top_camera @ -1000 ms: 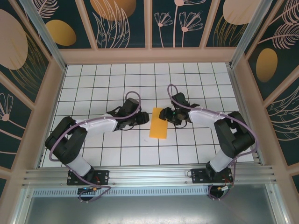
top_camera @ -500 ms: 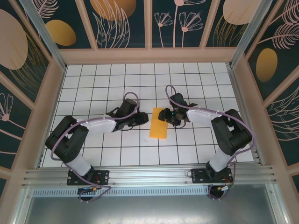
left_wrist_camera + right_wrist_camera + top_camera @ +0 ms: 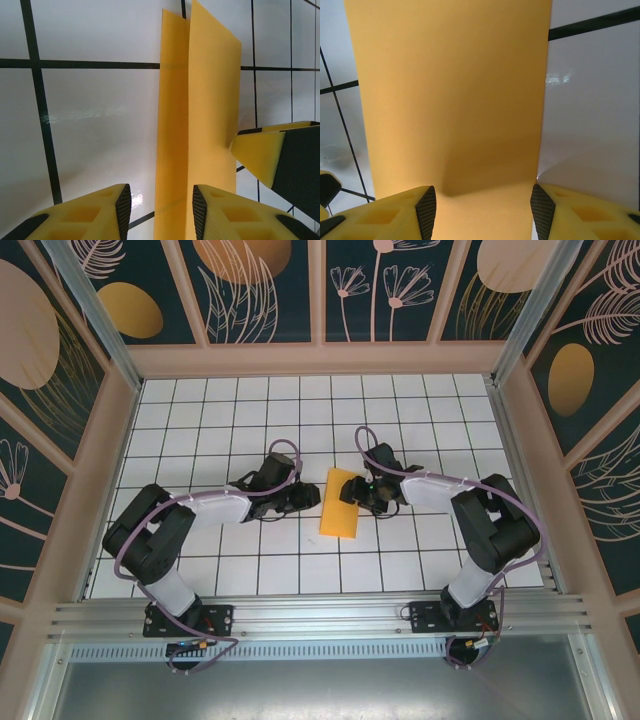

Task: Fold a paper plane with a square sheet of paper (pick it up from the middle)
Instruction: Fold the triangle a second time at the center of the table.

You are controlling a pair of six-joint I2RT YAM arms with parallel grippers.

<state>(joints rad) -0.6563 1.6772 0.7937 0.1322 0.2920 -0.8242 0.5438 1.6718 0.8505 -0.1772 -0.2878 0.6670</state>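
The square sheet of paper (image 3: 340, 504) lies on the white grid table as an orange-yellow rectangle, folded lengthwise in half. In the left wrist view its two layers (image 3: 200, 125) are slightly offset, one long edge stepped behind the other. My left gripper (image 3: 308, 496) is low at the paper's left edge and open (image 3: 161, 207), with the paper running between its fingers. My right gripper (image 3: 352, 490) is at the paper's upper right edge. It is open too (image 3: 482, 210), its wide-spread fingers either side of the paper's right edge. One right fingertip (image 3: 265, 160) rests on the paper's far edge.
The table (image 3: 220, 570) is a white grid walled by pink frame posts and patterned panels. A metal rail (image 3: 320, 615) runs along the near edge by the arm bases. Both arms stretch inward and nearly meet at the table's middle.
My right gripper has lowered slightly at the paper's upper right edge. The left gripper has shifted only slightly. The paper has stayed in place.
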